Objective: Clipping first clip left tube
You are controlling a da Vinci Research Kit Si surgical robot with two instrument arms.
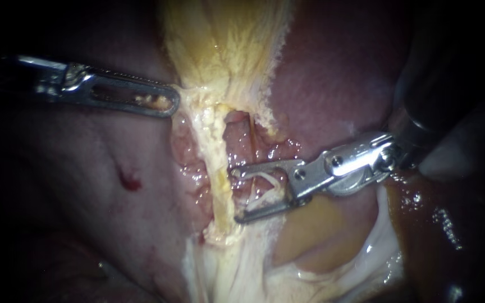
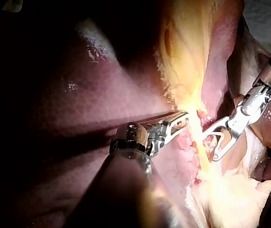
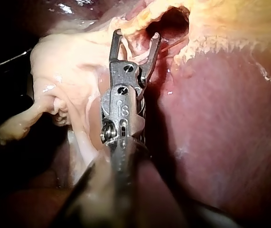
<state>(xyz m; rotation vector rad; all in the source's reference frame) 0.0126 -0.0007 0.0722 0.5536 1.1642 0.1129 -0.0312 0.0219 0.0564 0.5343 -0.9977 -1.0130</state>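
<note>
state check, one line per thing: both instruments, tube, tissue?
left instrument: pincer shut on the edge of the pale tissue
right instrument: pincer open, an open white clip held in the gap, not yet closed on the tube
pale tube: stretched taut, whole, no clip on it, at the right pincer's tips
liver: exposed, one small red mark
</note>
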